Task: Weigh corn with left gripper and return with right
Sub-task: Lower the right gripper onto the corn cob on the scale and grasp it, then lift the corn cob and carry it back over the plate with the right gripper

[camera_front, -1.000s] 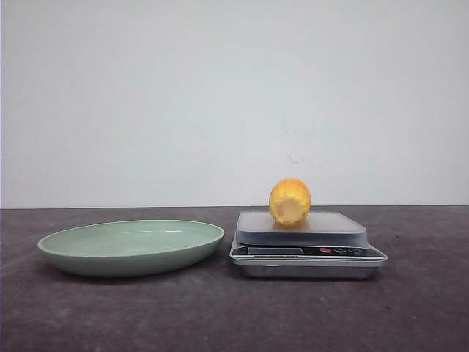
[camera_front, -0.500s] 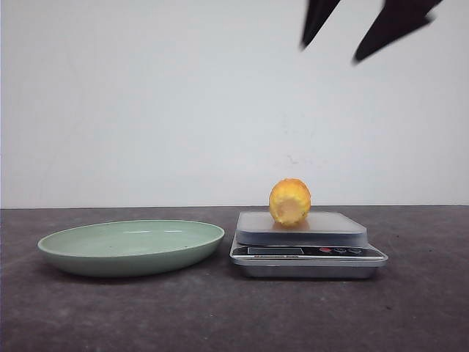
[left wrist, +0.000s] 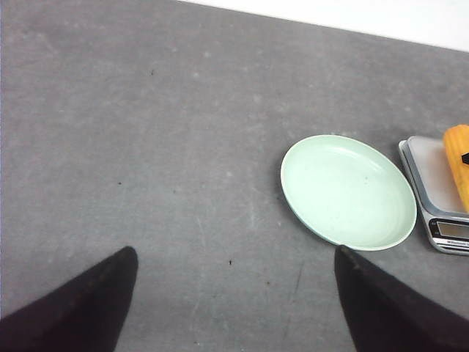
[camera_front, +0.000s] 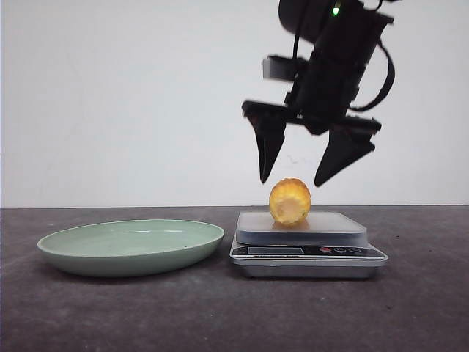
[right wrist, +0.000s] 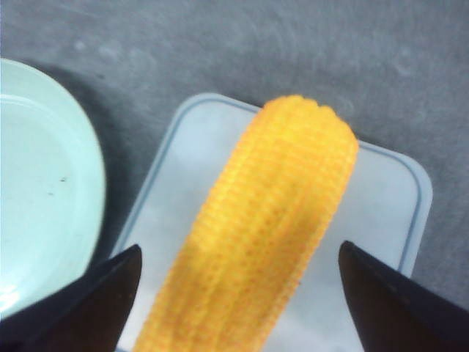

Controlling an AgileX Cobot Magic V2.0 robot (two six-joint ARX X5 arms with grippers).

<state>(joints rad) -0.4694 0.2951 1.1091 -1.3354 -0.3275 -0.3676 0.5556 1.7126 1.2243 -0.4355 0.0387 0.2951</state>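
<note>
Nearest the front edge of the dark grey surface (camera_front: 220,315) lies bare ground. Behind it, side by side, stand a pale green plate (camera_front: 132,246) toward the left edge and a silver kitchen scale (camera_front: 308,253) right of centre, its display strip and buttons facing the front edge. The two stand near each other but apart.

The corn (camera_front: 289,202) lies on the scale's weighing platform, its paler cut end turned toward the front edge. In the right wrist view the cob (right wrist: 264,227) stretches lengthwise across the platform (right wrist: 366,242), with the plate's rim (right wrist: 91,183) just beside the scale.

Directly above the corn hangs the right end effector (camera_front: 297,180). Its two pointed fingers are spread wide, one tip on either side of the cob and just above it, touching nothing and holding nothing; a green light shows on the wrist.

The left end effector (left wrist: 234,301) appears only in its own wrist view, its fingers spread wide and empty, well above the surface, with the plate (left wrist: 348,191) and the scale (left wrist: 440,198) far off. Beyond the rear edge rises a plain white wall (camera_front: 132,95).
</note>
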